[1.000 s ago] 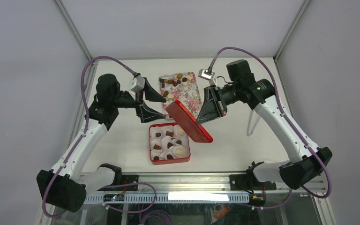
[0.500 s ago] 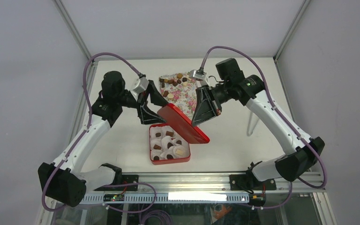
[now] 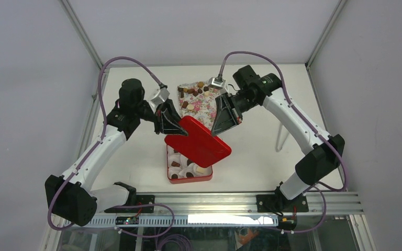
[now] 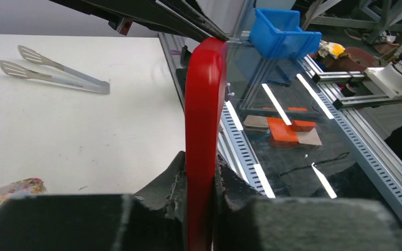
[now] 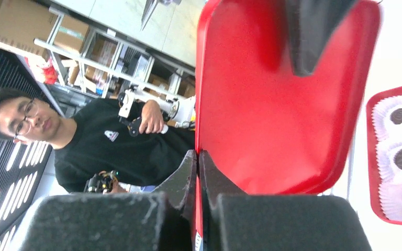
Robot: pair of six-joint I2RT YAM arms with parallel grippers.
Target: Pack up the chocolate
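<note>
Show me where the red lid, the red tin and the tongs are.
red lid (image 3: 201, 145): top external view, middle of its flat top face.
red tin (image 3: 190, 181): top external view, its near rim.
tongs (image 4: 91, 84): left wrist view, near the joined end.

No readable text or numbers; only a small white logo (image 5: 111, 135) on a black shirt (image 5: 131, 157), left of the right gripper (image 5: 197, 157), too small to read
</note>
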